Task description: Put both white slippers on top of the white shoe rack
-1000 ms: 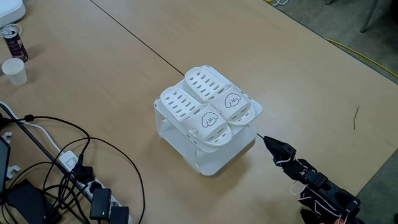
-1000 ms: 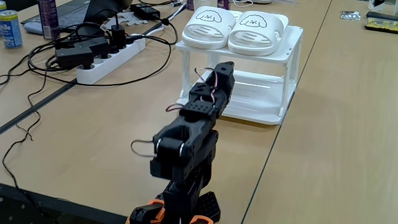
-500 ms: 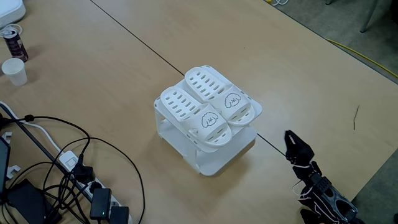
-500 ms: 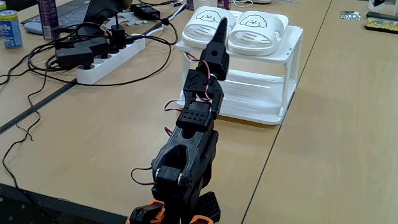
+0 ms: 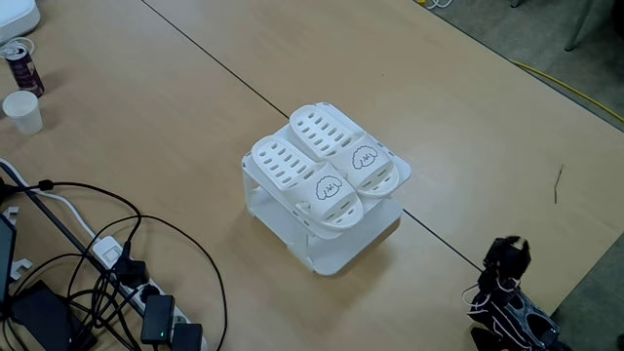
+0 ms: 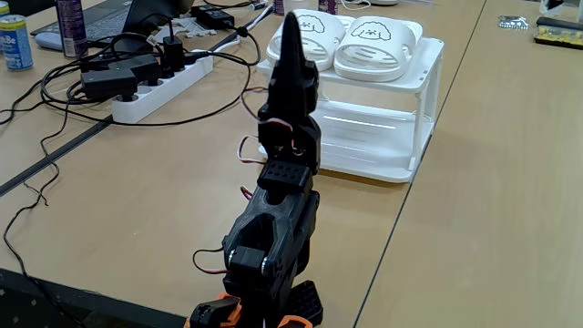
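Gripper (image 6: 290,20) pulled back from rack (image 5: 336,252), now raised, pointing up, jaws together, nothing held. Slippers (image 5: 327,166) side by side on rack top, frame centre. Bare table (image 5: 468,127) around rack.

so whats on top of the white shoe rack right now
Both white slippers lie side by side on the top of the white shoe rack, face straps toward the arm. The lower shelf looks bare in a fixed view, though the arm hides its left part.
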